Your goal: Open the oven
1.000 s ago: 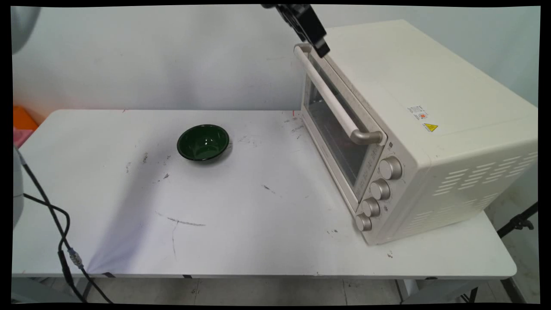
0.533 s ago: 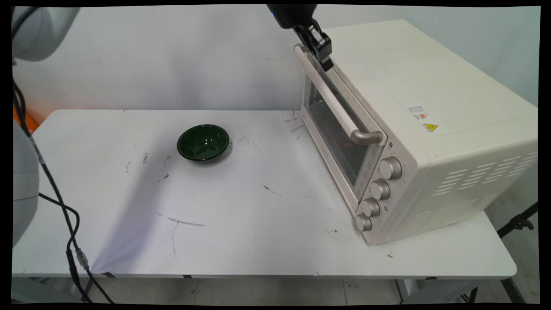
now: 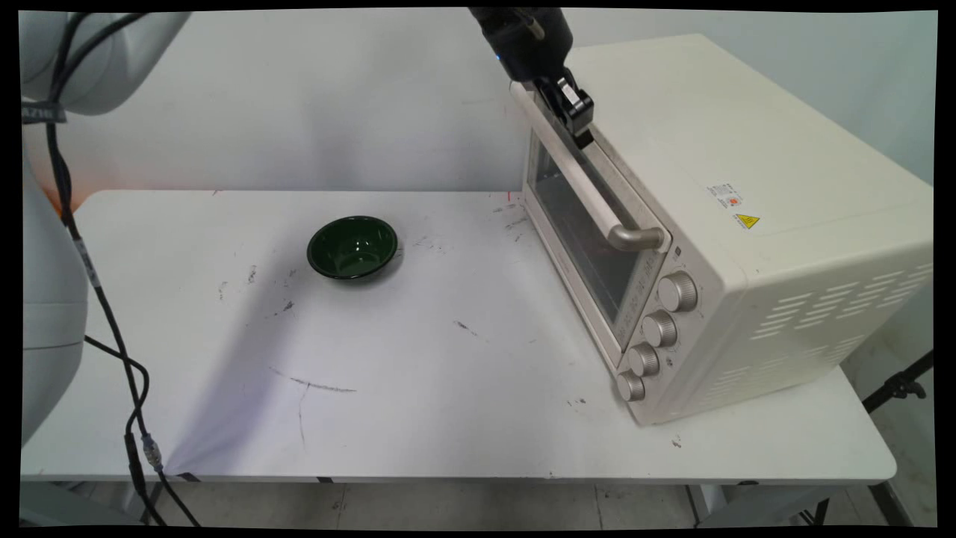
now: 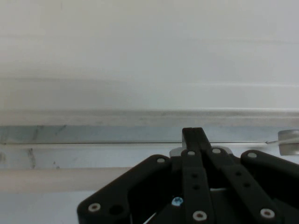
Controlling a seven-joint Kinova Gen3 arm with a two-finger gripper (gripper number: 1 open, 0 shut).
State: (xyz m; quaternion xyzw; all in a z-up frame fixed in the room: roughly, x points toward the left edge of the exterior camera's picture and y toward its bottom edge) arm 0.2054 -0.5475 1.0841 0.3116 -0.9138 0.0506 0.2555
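A cream toaster oven [image 3: 747,224] stands at the table's right, its glass door [image 3: 582,232] closed. Its long pale handle [image 3: 575,175] runs along the door's top. My black gripper [image 3: 581,134] comes down from the top edge and sits at the handle's far end, its fingers shut together, with the tips in the gap between the handle and the door's upper edge. In the hand view the shut fingers [image 4: 192,136] point at the door's top seam, and the handle [image 4: 46,179] crosses as a pale bar at the lower left. Nothing is held.
A dark green bowl [image 3: 352,247] sits upright on the white table [image 3: 418,388], left of the oven. Several knobs [image 3: 657,329] line the oven's front right. Black cables [image 3: 112,344] hang at the left edge.
The gripper has come down and to the right along the oven's top front edge, from above the handle's far end into the gap behind the handle. Bowl and oven have not moved.
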